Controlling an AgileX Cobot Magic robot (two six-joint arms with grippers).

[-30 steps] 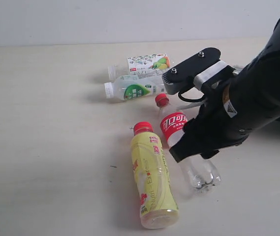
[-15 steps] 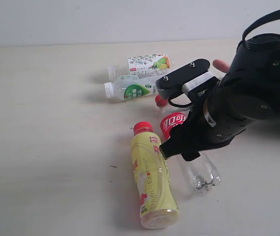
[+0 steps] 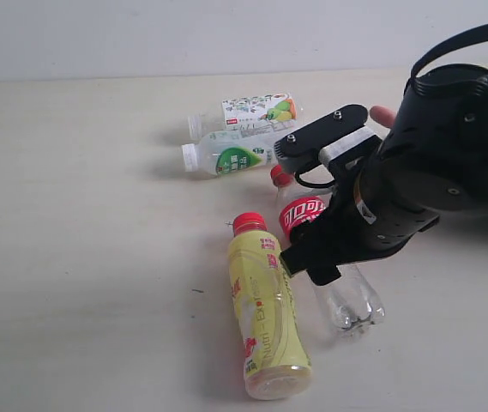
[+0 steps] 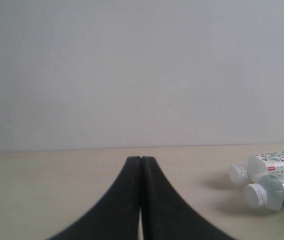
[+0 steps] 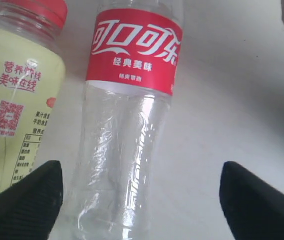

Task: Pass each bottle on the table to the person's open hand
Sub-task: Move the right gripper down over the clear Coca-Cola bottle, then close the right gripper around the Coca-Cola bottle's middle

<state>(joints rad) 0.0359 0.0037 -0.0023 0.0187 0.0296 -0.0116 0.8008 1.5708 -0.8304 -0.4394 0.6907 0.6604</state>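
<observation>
Four bottles (image 3: 265,309) (one yellow, three clear) lie on one table (image 3: 81,215).

The exterior camera looked down at a slant across the table (image 3: 81,215) toward the back wall (image 3: 183,34), from fairly near. The left wrist camera sat low, facing level along the tabletop to that wall past the pressed-together left gripper (image 4: 141,160). It shared the green-label bottle (image 4: 276,194) and fruit-print bottle (image 4: 274,162) with the exterior view. The right wrist camera stared straight down, very close, between the spread right gripper (image 5: 142,192), sharing the red-label bottle (image 5: 132,75) and yellow bottle (image 5: 17,100).
</observation>
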